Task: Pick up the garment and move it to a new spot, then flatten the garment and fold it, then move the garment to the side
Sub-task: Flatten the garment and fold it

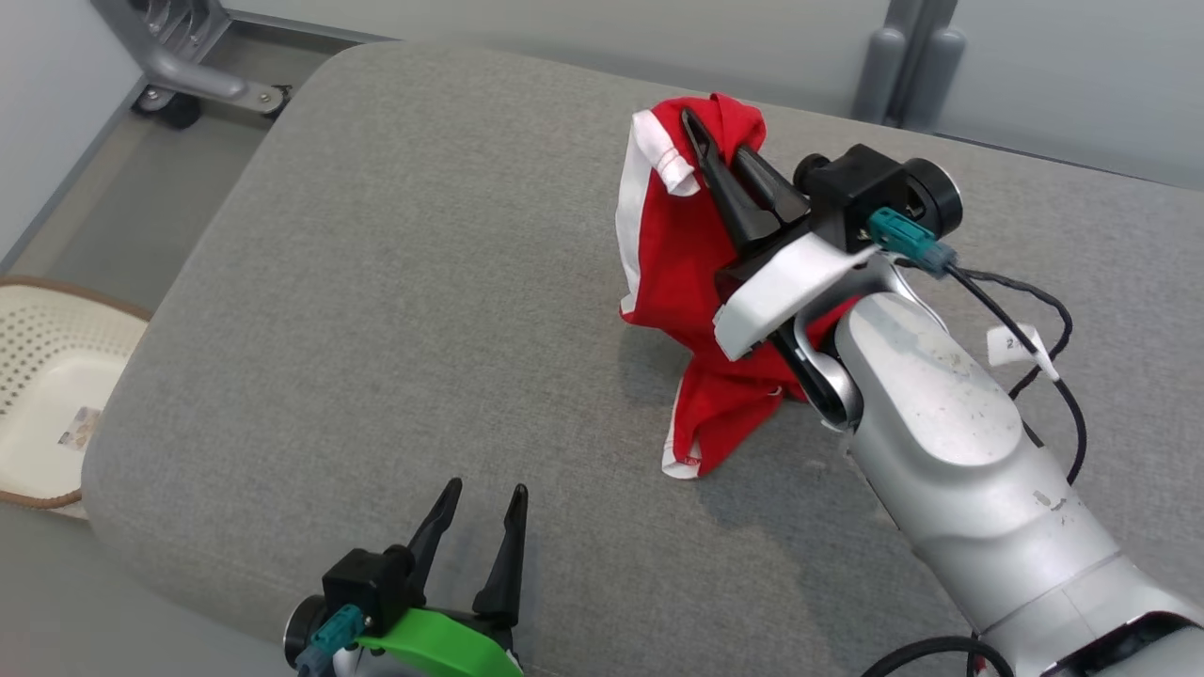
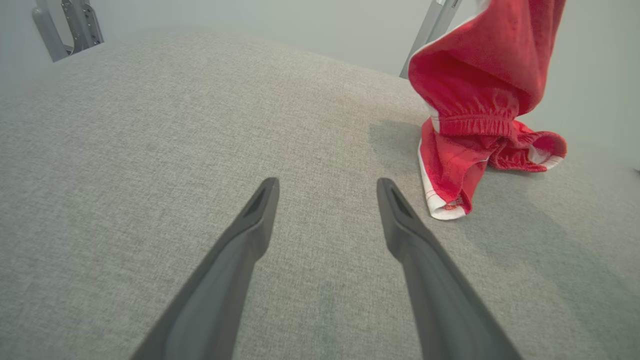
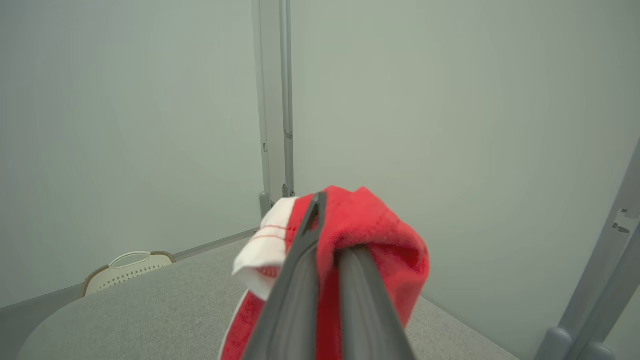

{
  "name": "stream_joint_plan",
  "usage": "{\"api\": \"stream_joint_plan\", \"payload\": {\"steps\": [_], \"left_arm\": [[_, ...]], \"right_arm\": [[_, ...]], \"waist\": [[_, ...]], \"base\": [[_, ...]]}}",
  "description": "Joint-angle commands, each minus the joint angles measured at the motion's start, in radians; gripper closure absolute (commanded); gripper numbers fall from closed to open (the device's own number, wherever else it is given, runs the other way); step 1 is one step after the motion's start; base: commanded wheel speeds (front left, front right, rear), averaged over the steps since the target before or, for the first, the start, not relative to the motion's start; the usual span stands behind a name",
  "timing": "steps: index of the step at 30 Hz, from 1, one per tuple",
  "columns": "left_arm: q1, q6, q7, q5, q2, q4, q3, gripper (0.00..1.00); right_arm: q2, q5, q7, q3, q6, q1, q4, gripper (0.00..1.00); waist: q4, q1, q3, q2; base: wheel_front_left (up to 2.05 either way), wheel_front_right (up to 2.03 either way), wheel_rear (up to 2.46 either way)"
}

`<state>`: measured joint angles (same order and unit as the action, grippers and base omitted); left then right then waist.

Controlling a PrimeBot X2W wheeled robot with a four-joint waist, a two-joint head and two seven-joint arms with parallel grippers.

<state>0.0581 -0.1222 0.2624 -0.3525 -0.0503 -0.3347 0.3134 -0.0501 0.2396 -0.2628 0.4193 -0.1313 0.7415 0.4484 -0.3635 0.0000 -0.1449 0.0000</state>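
**Red garment lifted in my right gripper, its hem on the grey pad**

My right gripper (image 1: pixel 717 141) is clamped on the red garment (image 1: pixel 673 282). The two dark fingers are pressed close together, with a bunch of the cloth pinched between them near its upper end. In my right wrist view the red fabric wraps over the tip of the right finger only, and a white band of it folds over on the left side.

From that grip the garment hangs down over the right part of the grey padded surface (image 1: pixel 404 282). In my left wrist view its lower folds lie crumpled on the pad. A gathered elastic band shows across the middle, and a white-edged corner reaches toward me. The upper part is held clear of the pad.

My left gripper (image 1: pixel 486 489) is at the near edge of the pad, well apart from the garment. Its fingers are spread wide and hold nothing. The tips are low over bare grey fabric, but I cannot tell whether they touch it.

Off the pad to my left a cream perforated basket (image 1: pixel 42 376) sits on the floor. A grey metal frame (image 1: pixel 183 66) stands beyond the far left corner.
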Motion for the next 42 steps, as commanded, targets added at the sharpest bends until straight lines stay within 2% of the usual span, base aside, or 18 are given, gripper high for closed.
{"api": "stream_joint_plan", "payload": {"steps": [1,2,3,7,12,19,24,28,34,42], "left_arm": [[0.022,0.007,0.003,-0.014,-0.001,-0.001,0.021,0.00],[0.023,0.010,0.003,-0.021,-0.002,-0.001,0.031,0.00],[0.021,0.017,0.003,-0.029,-0.001,-0.001,0.034,0.00],[0.017,0.035,0.003,-0.051,-0.001,0.009,0.048,0.00],[0.004,0.040,0.003,-0.042,-0.001,0.009,0.024,0.00],[0.025,0.031,0.003,-0.027,-0.002,0.003,0.012,0.00],[0.027,0.027,0.003,-0.021,-0.002,0.001,0.005,0.00],[0.010,0.023,0.003,-0.014,-0.002,-0.003,-0.003,0.00],[-0.008,0.016,0.003,-0.010,-0.002,-0.012,-0.007,0.00],[0.011,0.010,0.003,-0.021,-0.002,-0.014,0.007,0.00]], "right_arm": [[-0.013,-0.010,0.015,0.015,0.001,0.040,0.106,0.90],[-0.017,-0.008,0.033,0.021,0.001,0.054,0.167,0.28],[-0.015,0.001,0.038,0.034,0.001,0.072,0.219,0.00],[-0.015,0.019,0.026,0.078,0.001,0.123,0.371,0.00],[-0.030,0.064,0.004,0.110,0.001,0.117,0.408,0.00],[-0.083,0.111,-0.002,0.122,0.001,0.048,0.337,0.00],[-0.140,0.129,-0.002,0.098,0.001,-0.104,0.204,0.00],[-0.161,0.135,-0.002,0.085,0.001,-0.237,0.121,0.00],[-0.156,0.139,-0.002,0.073,0.001,-0.380,0.071,0.00],[-0.127,0.097,-0.002,0.029,0.001,-0.345,0.097,0.00]], "waist": [[-0.100,0.0000,-0.042,0.0000],[-0.118,0.0000,-0.043,0.0000],[-0.132,0.0000,-0.044,0.0000],[-0.161,0.0000,-0.055,0.0000],[-0.121,0.0000,-0.053,0.0000],[-0.050,0.0000,-0.041,0.0000],[-0.009,0.0000,-0.025,0.0000],[0.009,0.0000,-0.017,0.0000],[0.014,0.0000,-0.015,0.0000],[-0.019,0.0000,-0.036,0.0000]], "base": [[0.00,0.00,0.00],[0.00,0.00,0.00],[0.00,0.00,0.00],[0.00,0.00,0.00],[0.00,0.00,0.00],[0.00,0.00,0.00],[0.00,0.00,0.00],[0.00,0.00,0.00],[0.00,0.00,0.00],[0.00,0.00,0.00]]}}
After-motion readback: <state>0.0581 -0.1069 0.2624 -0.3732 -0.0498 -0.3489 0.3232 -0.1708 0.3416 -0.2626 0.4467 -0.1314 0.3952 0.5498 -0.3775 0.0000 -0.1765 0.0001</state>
